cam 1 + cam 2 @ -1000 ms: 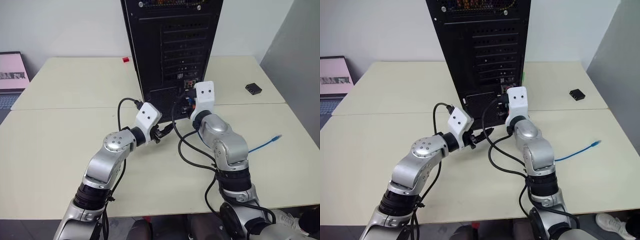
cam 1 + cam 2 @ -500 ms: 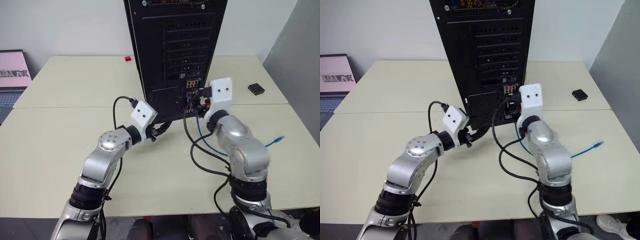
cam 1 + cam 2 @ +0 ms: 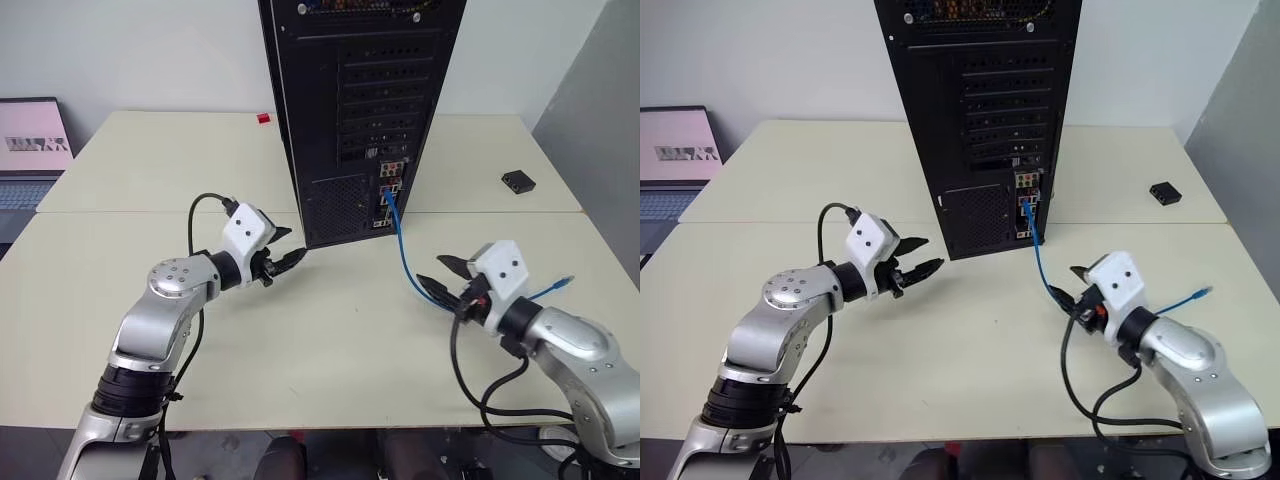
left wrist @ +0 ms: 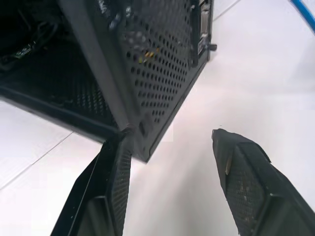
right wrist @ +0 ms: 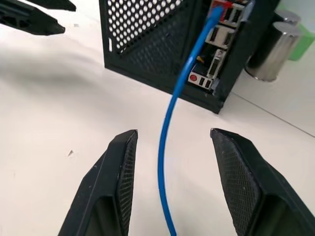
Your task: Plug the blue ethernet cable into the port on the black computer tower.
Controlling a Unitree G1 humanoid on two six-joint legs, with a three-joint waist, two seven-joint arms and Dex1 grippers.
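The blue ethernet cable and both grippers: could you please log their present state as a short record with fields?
cable: blue ethernet cable hangs from the port strip, free end on the table
port: port holds the cable's plug
tower: black computer tower upright on the table
left gripper: left gripper open, empty, beside the tower's corner
right gripper: right gripper open, empty, cable running between its fingers untouched
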